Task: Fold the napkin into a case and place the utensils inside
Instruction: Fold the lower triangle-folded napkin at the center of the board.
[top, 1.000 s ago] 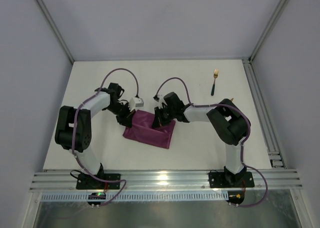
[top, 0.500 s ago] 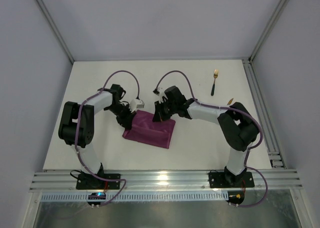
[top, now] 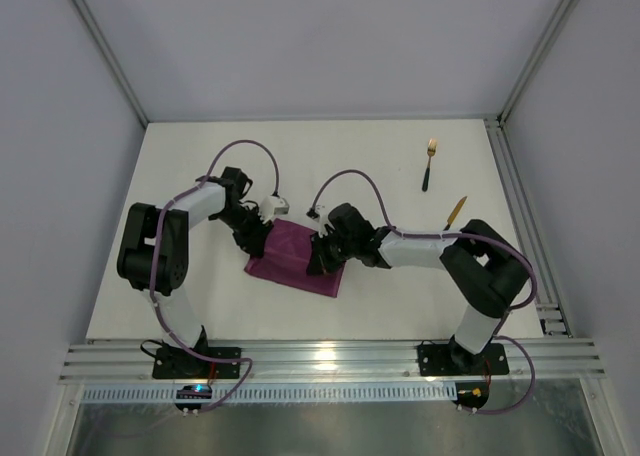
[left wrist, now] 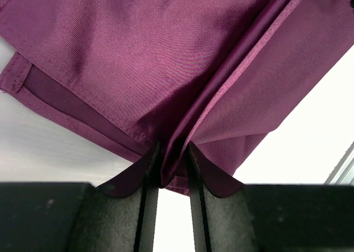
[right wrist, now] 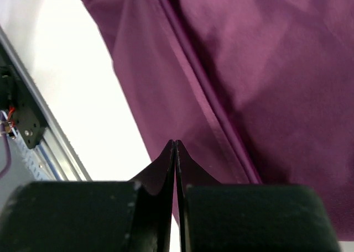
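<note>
Napkin [top: 285, 261] fold in L end effector [left wrist: 172, 151]

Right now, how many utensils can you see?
2. The fork lies near the table's far right corner. The knife lies just nearer, by the right arm. Others could be hidden under the napkin.

Top cam: fixed, high above and behind the arm bases, tilted down and forward. Far off, so the whole table [top: 330, 146] and both arms fit in view. Left wrist cam: just behind the left gripper [left wrist: 171, 151], looking along its fingers, very close, with the napkin [left wrist: 166, 58] nearly filling the view. Right wrist cam: same setup on the right gripper [right wrist: 175, 145], equally close, catching the napkin edge, a table strip and the rail [right wrist: 55, 158]. Overlap of all three: the napkin.
</note>
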`<state>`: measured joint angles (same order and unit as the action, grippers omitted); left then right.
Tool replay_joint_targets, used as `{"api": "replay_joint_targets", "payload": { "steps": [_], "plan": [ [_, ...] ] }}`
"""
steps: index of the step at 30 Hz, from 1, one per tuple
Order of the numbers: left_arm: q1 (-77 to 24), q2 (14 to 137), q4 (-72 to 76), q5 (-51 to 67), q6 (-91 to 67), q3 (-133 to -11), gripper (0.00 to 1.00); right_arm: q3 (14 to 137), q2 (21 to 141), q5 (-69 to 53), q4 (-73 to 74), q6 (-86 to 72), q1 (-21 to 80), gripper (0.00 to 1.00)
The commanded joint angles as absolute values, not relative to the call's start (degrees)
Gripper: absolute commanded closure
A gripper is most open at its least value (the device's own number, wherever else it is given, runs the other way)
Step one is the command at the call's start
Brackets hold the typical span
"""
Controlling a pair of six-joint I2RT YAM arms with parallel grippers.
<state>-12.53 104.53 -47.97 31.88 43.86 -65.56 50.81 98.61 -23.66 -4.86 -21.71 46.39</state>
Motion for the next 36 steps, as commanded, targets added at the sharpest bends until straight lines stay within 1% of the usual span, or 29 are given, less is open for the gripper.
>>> {"api": "replay_joint_targets", "payload": {
  "steps": [1, 7, 9, 14, 21, 27, 30, 36],
  "plan": [
    [-12.74, 102.75, -45.00, 31.20, 42.71, -65.66, 0.72, 49.66, 99.93, -22.24, -10.46, -24.87, 45.97, 0.96],
    [-12.57, 101.08, -45.96, 30.85, 43.33, -65.83, 0.68, 48.52, 102.57, -21.62, -10.02, -25.14, 45.88, 0.96],
    [-12.22, 100.20, -46.93, 32.33, 44.29, -66.09, 0.67, 48.16, 102.83, -21.53, -9.76, -25.05, 45.79, 0.96],
    [-9.23, 98.97, -49.83, 33.58, 45.79, -67.15, 0.65, 48.08, 103.36, -21.79, -9.67, -24.79, 45.26, 0.96],
    [-8.88, 100.02, -45.18, 28.66, 43.95, -65.39, 0.65, 49.04, 104.41, -22.32, -9.67, -24.26, 45.18, 0.96],
    [-8.88, 100.72, -41.66, 25.23, 40.70, -64.60, 0.68, 48.96, 104.41, -22.59, -9.84, -23.73, 45.09, 0.96],
    [-8.88, 99.58, -41.92, 25.66, 40.61, -63.99, 0.68, 49.13, 104.15, -22.76, -9.67, -23.20, 45.00, 0.96],
    [-8.88, 92.65, -44.64, 26.63, 39.73, -63.89, 0.68, 50.45, 103.71, -23.64, -8.62, -22.50, 44.74, 0.96]
  ]
}}
